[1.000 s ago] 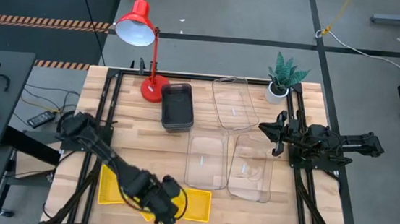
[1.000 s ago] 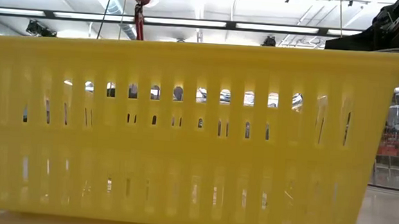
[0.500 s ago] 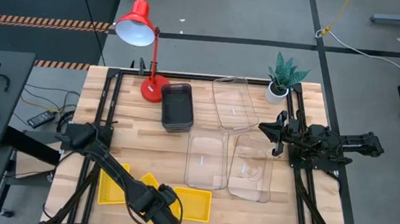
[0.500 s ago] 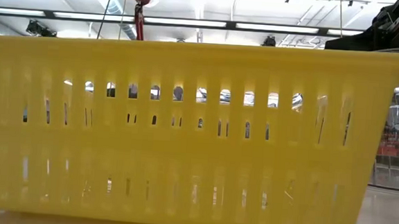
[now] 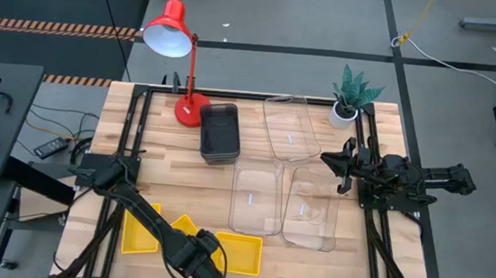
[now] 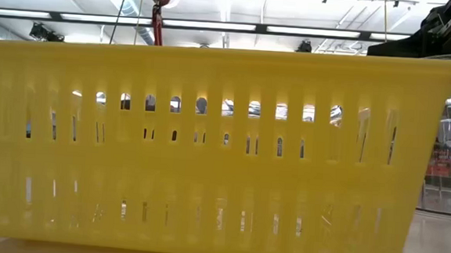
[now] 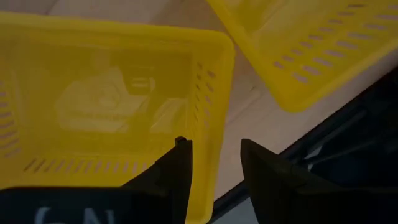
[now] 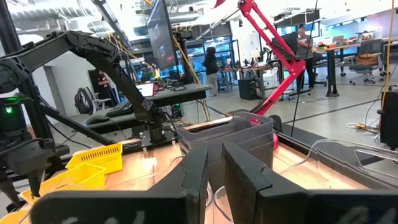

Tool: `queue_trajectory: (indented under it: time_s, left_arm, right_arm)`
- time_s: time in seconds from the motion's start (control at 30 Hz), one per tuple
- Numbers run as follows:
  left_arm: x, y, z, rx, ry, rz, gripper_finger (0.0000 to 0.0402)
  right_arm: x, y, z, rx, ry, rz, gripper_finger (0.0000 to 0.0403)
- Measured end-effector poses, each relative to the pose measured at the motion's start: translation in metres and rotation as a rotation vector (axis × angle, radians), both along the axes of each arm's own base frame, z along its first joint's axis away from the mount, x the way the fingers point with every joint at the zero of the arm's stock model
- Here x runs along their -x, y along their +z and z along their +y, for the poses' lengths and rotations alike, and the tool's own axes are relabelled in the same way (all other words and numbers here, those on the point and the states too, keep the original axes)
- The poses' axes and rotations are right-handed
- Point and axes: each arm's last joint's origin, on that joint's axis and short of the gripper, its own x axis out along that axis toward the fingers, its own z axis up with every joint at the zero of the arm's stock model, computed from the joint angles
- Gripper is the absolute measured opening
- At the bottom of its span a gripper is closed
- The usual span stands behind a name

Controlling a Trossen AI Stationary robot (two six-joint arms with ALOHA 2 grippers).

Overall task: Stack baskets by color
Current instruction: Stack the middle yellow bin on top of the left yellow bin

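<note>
Clear baskets, three of them, lie spread on the bench beside the idle right tool, its fingers close together on nothing. Grey baskets sit stacked near the lamp. Yellow baskets lie at the front edge. Since a second ago the left tool has come down. Only its wrist view shows its fingers spread, straddling a yellow basket's wall.

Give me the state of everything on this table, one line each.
Yellow baskets: three, unstacked, one askew.
Left hand: open, straddling one yellow wall.
Grey baskets: stacked.
Clear baskets: three, side by side, unstacked.
Right hand: narrowly open, empty, at the right edge.
Lamp: upright.
Plant: upright.
</note>
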Motion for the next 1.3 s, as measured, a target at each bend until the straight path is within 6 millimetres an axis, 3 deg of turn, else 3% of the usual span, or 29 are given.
queue_trajectory:
  time_s: [0.37, 0.67, 0.83, 1.0, 1.17, 1.3]
  left_arm:
    - [-0.006, -0.036, -0.004, -0.025, -0.041, 0.095, 0.0103]
    - [-0.006, -0.034, -0.001, -0.017, -0.122, 0.114, 0.001]
    - [0.001, -0.02, 0.005, -0.04, -0.165, 0.128, 0.0009]
    - [0.014, 0.01, 0.017, -0.097, -0.196, 0.116, 0.0005]
    - [0.031, 0.042, 0.029, -0.153, -0.187, 0.106, 0.0005]
    - [0.052, 0.054, 0.026, -0.156, -0.246, 0.183, 0.0006]
  right_arm:
    - [0.0, 0.0, 0.0, 0.0, 0.0, 0.0, 0.0054]
    - [0.0, 0.0, 0.0, 0.0, 0.0, 0.0, 0.0054]
    - [0.0, 0.0, 0.0, 0.0, 0.0, 0.0, 0.0054]
    - [0.0, 0.0, 0.0, 0.0, 0.0, 0.0, 0.0054]
    - [0.0, 0.0, 0.0, 0.0, 0.0, 0.0, 0.0054]
    - [0.0, 0.0, 0.0, 0.0, 0.0, 0.0, 0.0054]
